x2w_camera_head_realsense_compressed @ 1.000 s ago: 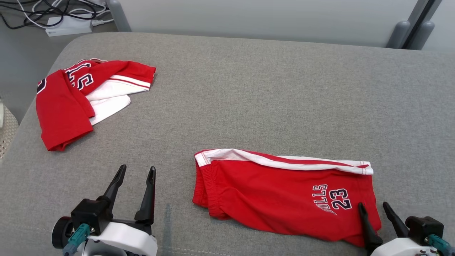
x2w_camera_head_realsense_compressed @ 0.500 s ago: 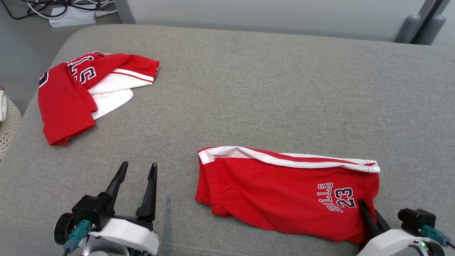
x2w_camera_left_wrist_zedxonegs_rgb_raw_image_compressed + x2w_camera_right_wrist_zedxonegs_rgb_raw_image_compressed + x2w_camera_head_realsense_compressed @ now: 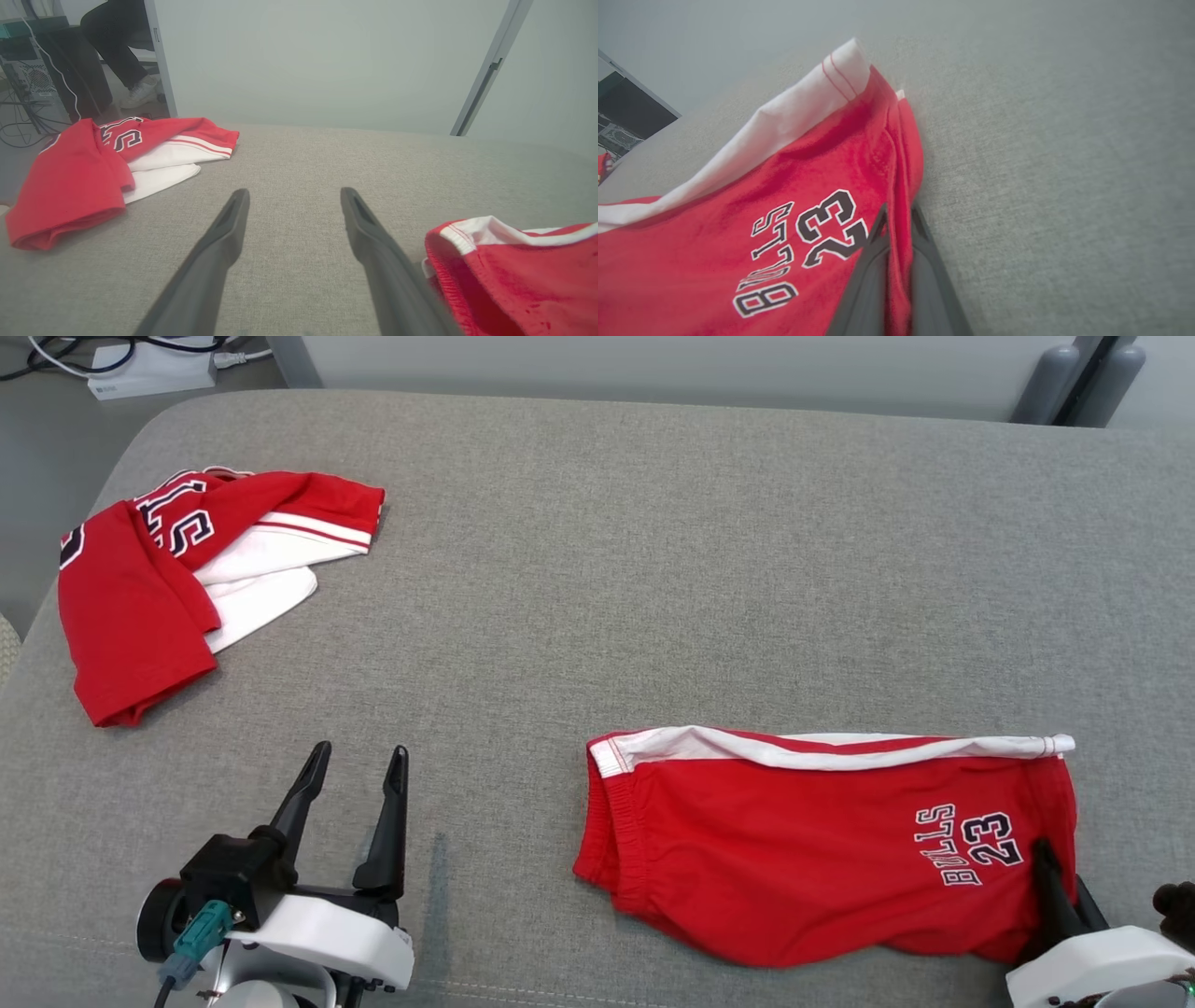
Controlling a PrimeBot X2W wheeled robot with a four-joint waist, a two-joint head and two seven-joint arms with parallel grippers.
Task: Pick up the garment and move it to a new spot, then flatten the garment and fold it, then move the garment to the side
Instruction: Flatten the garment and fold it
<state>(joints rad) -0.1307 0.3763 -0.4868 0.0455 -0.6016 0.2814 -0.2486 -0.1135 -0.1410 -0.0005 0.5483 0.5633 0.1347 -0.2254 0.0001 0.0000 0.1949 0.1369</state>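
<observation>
Shorts: I see the red Bulls 23 shorts (image 3: 794,859) lying flat at the near right of the grey padded worktop (image 3: 653,569), waistband to the left.
Right hand (image 3: 899,212): clamped on the shorts' right hem, beside the number.
Left hand (image 3: 361,751): fingers apart over bare worktop, left of the shorts.
Jersey (image 3: 140,588): crumpled, far left.

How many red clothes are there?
2. The red shorts lie near right, their edge pinched in the right claw; the crumpled red garment lies at the far left.
</observation>
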